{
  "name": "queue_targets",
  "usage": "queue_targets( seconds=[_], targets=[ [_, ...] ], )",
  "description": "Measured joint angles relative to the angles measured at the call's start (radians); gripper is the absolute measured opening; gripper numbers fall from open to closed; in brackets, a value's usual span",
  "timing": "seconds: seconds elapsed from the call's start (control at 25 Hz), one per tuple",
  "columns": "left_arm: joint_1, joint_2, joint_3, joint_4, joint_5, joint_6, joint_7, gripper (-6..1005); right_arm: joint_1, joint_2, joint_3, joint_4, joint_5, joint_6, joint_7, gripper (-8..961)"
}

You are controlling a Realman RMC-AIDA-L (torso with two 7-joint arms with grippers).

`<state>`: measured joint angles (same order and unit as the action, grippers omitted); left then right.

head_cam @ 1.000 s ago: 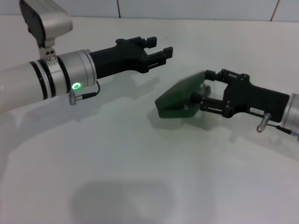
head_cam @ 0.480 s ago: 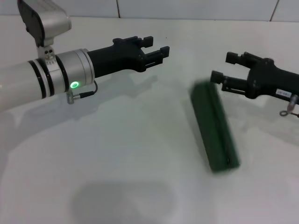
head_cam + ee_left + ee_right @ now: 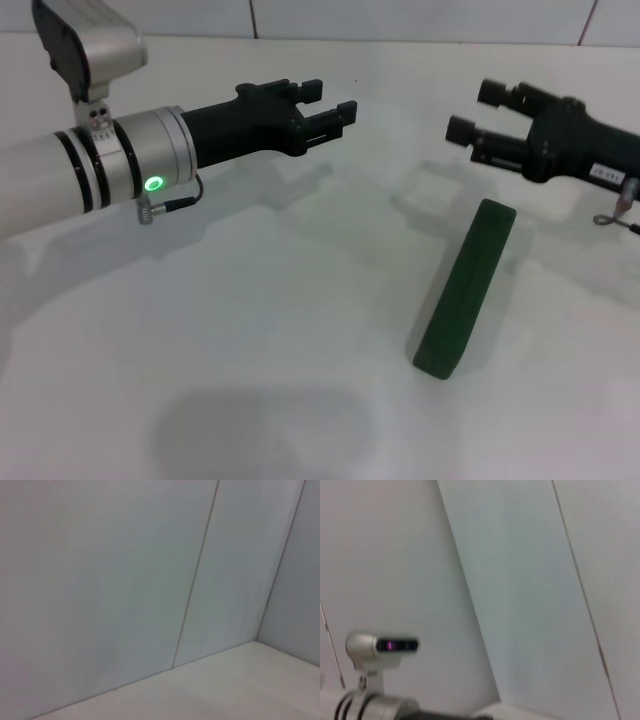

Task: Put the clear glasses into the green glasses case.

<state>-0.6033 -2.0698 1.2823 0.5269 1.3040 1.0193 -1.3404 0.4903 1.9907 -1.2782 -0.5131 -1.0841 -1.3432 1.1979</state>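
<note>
1. Head view: the green glasses case [image 3: 465, 290] lies shut on the white table [image 3: 250, 350], lower right of centre, running diagonally. The right gripper [image 3: 468, 112] hangs at the upper right, above and apart from the case's far end, fingers spread and holding nothing. The left gripper [image 3: 333, 102] hovers at upper centre, fingers well parted and empty. The clear glasses are nowhere visible; they may be inside the closed case, though that cannot be told.
2. Left wrist view: only bare wall panels and a strip of table.
3. Right wrist view: wall panels, with the left arm [image 3: 375, 700] at the lower left; neither glasses nor case.
4. Doing it well, by judgement: confirm the lid sits fully closed, then lift clear without nudging the case.
</note>
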Motion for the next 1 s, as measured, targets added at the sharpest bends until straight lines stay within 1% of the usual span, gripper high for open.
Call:
queue_targets(
  seconds=[0.16, 0.32, 0.36, 0.4, 0.48, 0.52, 0.64, 0.72, 0.76, 0.8, 0.88, 0.92, 0.96, 1.0],
  targets=[
    [0.005, 0.001, 0.0, -0.001, 0.0, 0.0, 0.004, 610, -0.014, 0.008, 0.03, -0.025, -0.004, -0.002, -0.005, 843],
    [0.011, 0.001, 0.0, -0.001, 0.0, -0.001, 0.011, 611, -0.017, 0.01, 0.029, -0.028, -0.013, -0.004, -0.023, 843],
    [0.012, 0.001, 0.0, -0.001, 0.0, -0.001, 0.011, 611, -0.021, -0.004, 0.025, -0.045, -0.065, -0.03, -0.018, 843],
    [0.013, 0.001, 0.0, -0.001, 0.0, -0.001, 0.012, 611, -0.021, -0.004, 0.025, -0.045, -0.065, -0.03, -0.018, 843],
    [0.017, 0.001, 0.0, -0.001, 0.0, -0.001, 0.012, 611, -0.035, -0.039, 0.027, -0.087, -0.182, -0.088, 0.034, 843],
    [0.019, 0.001, 0.0, -0.001, 0.0, -0.001, 0.012, 611, -0.041, -0.053, 0.03, -0.103, -0.226, -0.109, 0.059, 843],
    [0.026, 0.003, 0.0, 0.001, 0.0, -0.001, 0.012, 611, -0.055, -0.102, 0.049, -0.134, -0.369, -0.151, 0.205, 843],
    [0.027, 0.004, 0.0, 0.001, 0.0, 0.0, 0.011, 611, -0.048, -0.112, 0.054, -0.136, -0.439, -0.156, 0.272, 843],
    [0.027, 0.005, 0.0, 0.001, 0.0, 0.0, 0.011, 611, -0.039, -0.114, 0.056, -0.138, -0.487, -0.155, 0.306, 843],
    [0.027, 0.005, 0.0, 0.001, 0.0, 0.0, 0.011, 611, -0.039, -0.114, 0.056, -0.138, -0.487, -0.155, 0.306, 843],
    [0.025, 0.005, 0.0, 0.001, 0.0, 0.0, 0.011, 611, -0.004, -0.1, 0.055, -0.141, -0.599, -0.129, 0.374, 843],
    [0.024, 0.005, 0.0, 0.001, 0.0, 0.0, 0.011, 611, 0.008, -0.092, 0.055, -0.141, -0.627, -0.12, 0.387, 843],
    [0.024, 0.005, 0.0, 0.001, 0.0, 0.0, 0.011, 611, 0.008, -0.092, 0.055, -0.141, -0.627, -0.12, 0.387, 843],
    [0.023, 0.005, 0.0, 0.002, 0.0, 0.0, 0.011, 611, 0.025, -0.081, 0.055, -0.142, -0.659, -0.108, 0.398, 843]
  ],
)
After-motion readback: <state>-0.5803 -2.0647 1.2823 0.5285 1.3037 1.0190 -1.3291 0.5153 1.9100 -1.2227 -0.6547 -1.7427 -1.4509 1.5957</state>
